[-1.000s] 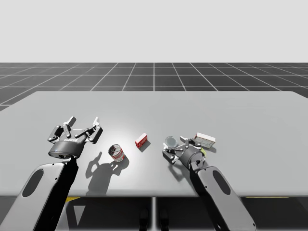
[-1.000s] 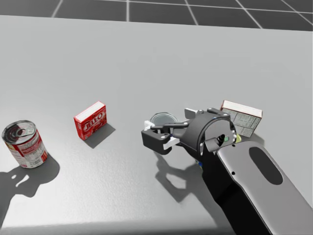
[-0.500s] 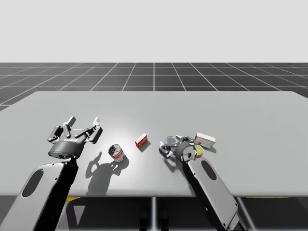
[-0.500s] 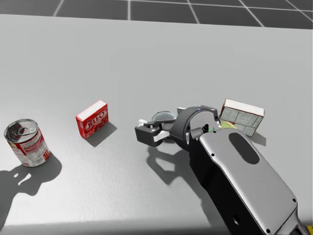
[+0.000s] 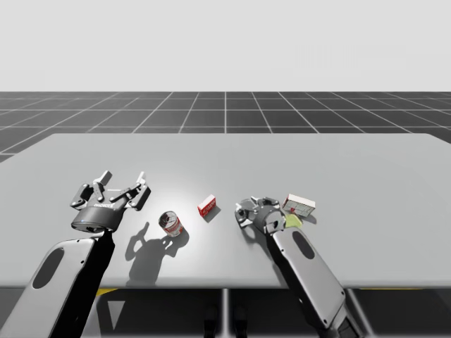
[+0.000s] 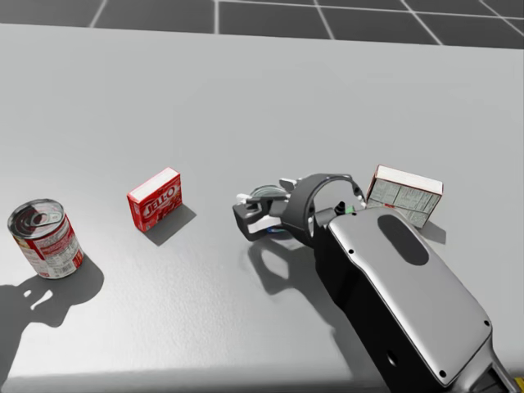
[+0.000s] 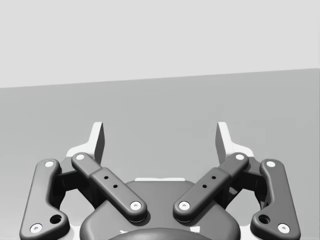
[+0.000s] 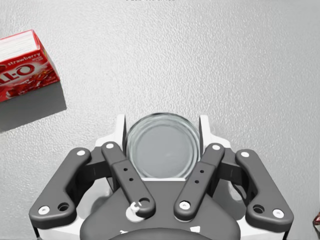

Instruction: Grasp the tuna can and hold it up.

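Seeing silver-grey, ringed lid on tuna can (image 8: 162,146). Red with white lettering, white top edge on small box (image 6: 154,200). Red-and-white label, silver top on tall can (image 6: 43,239). Grey-white printed face, reddish edge on flat box (image 6: 404,195); yellow-green on object (image 5: 292,220) by it. Dark grey links, white fingertips on left gripper (image 7: 160,140) and right gripper (image 8: 162,131). Silver shell, black oval on right arm (image 6: 409,295). Light grey table (image 6: 246,98); dark floor (image 5: 225,109), pale grid lines.
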Controlling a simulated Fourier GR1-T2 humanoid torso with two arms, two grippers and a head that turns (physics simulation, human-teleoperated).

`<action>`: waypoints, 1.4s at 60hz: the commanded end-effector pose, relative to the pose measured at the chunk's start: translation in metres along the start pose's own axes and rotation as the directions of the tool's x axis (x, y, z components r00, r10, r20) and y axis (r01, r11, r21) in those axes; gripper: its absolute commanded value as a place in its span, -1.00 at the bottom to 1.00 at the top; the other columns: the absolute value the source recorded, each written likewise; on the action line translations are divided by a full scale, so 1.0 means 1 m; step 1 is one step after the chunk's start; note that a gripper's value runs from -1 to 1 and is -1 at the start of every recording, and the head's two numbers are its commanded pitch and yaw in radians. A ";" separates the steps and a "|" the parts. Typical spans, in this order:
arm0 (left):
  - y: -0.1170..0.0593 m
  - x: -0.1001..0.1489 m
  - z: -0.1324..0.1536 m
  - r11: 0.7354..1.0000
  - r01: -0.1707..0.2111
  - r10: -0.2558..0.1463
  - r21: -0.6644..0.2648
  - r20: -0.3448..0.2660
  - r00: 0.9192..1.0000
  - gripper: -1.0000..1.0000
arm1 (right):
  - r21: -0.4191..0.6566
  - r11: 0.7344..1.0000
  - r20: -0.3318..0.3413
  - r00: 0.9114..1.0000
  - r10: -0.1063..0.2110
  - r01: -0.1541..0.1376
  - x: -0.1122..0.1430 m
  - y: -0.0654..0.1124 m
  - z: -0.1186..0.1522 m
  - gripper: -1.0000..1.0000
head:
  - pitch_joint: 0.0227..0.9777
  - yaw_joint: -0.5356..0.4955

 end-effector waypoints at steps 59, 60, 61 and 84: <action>0.000 -0.001 0.000 1.000 -0.003 0.003 0.002 -0.003 1.000 -1.00 | -0.083 0.995 0.034 0.998 0.056 -0.053 -0.026 -0.008 0.012 1.00 | -0.06 -0.19; 0.000 -0.001 0.000 1.000 -0.004 0.004 0.002 -0.002 1.000 -1.00 | -0.085 0.995 0.041 0.998 0.056 -0.053 -0.024 -0.008 0.013 1.00 | -0.05 -0.19; 0.000 -0.001 0.000 1.000 -0.004 0.004 0.002 -0.002 1.000 -1.00 | -0.085 0.995 0.041 0.998 0.056 -0.053 -0.024 -0.008 0.013 1.00 | -0.05 -0.19; 0.001 -0.001 0.000 1.000 -0.005 0.005 0.004 -0.001 1.000 -1.00 | -0.165 0.983 0.380 0.915 0.138 -0.080 0.037 -0.002 0.067 1.00 | -0.04 -0.20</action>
